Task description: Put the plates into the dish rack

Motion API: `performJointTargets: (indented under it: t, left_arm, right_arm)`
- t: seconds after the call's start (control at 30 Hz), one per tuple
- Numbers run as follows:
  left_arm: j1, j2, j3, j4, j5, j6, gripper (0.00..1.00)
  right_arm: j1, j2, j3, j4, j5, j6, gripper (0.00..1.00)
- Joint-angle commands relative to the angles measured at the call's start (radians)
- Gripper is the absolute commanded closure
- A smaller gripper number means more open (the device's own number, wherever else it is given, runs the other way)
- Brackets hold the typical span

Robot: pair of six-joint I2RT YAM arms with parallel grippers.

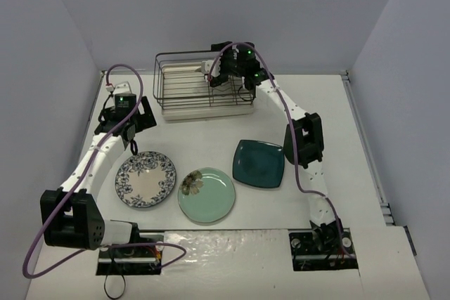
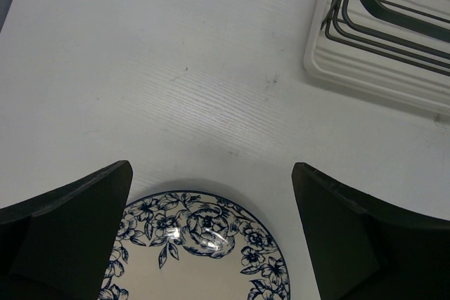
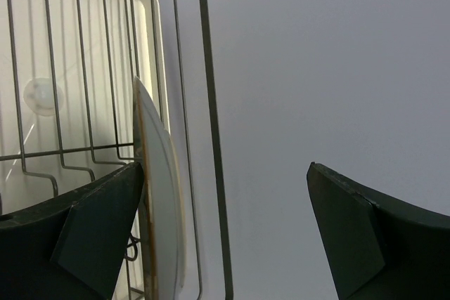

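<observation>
The black wire dish rack (image 1: 184, 93) with a cream tray base stands at the back of the table. My right gripper (image 1: 216, 77) hangs open over its right end. In the right wrist view a pale grey plate (image 3: 160, 209) stands on edge inside the rack wires (image 3: 209, 103), just beside the left finger of the open right gripper (image 3: 225, 170). The white plate with blue floral rim (image 1: 145, 179), the mint-green plate (image 1: 206, 194) and the dark teal square plate (image 1: 259, 163) lie flat on the table. My left gripper (image 1: 132, 147) is open and empty above the floral plate's far rim (image 2: 204, 233).
The rack's near left corner (image 2: 337, 68) shows at the upper right of the left wrist view. Grey walls enclose the table on three sides. The right arm's elbow (image 1: 304, 138) stands just right of the teal plate.
</observation>
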Motion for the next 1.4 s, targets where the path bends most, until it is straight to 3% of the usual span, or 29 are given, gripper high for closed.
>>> performJointTargets:
  t: [0.0,0.43,0.7,0.83,0.93,1.03,1.13,1.2,1.23,1.37]
  left_arm:
    - [0.006,-0.008,0.049,0.021,-0.003,0.018,0.03]
    - [0.006,-0.018,0.048,0.010,0.000,0.020,0.03]
    - [0.006,-0.068,0.038,0.003,-0.007,0.023,0.03]
    - [0.005,-0.117,0.030,-0.008,-0.008,0.020,0.03]
    - [0.006,-0.155,0.015,-0.014,-0.008,0.015,0.03]
    - [0.006,-0.198,-0.006,-0.012,-0.002,0.007,0.03]
    - [0.006,-0.225,-0.018,-0.007,0.017,0.001,0.03]
    - [0.003,-0.236,-0.024,-0.001,0.034,0.003,0.03]
    - [0.004,-0.244,-0.034,0.004,0.049,0.004,0.03]
    - [0.000,-0.258,-0.064,0.026,0.070,-0.016,0.03]
  right_arm:
    - [0.018,-0.135,-0.009,0.059,-0.030,-0.023,0.00]
    - [0.040,-0.309,-0.240,0.014,-0.106,-0.063,0.00]
    - [0.113,-0.545,-0.481,-0.071,-0.186,-0.150,0.00]
    - [0.116,-0.654,-0.563,0.055,-0.257,0.063,0.00]
    - [0.134,-0.730,-0.600,0.136,-0.178,0.384,0.00]
    - [0.172,-0.780,-0.575,0.155,0.075,0.776,0.00]
    - [0.172,-0.824,-0.580,0.132,0.462,1.157,0.00]
    - [0.140,-0.867,-0.612,0.085,0.726,1.350,0.00]
    - [0.101,-0.889,-0.646,0.024,0.769,1.514,0.00]
    - [-0.027,-0.981,-0.844,-0.048,0.627,1.782,0.00]
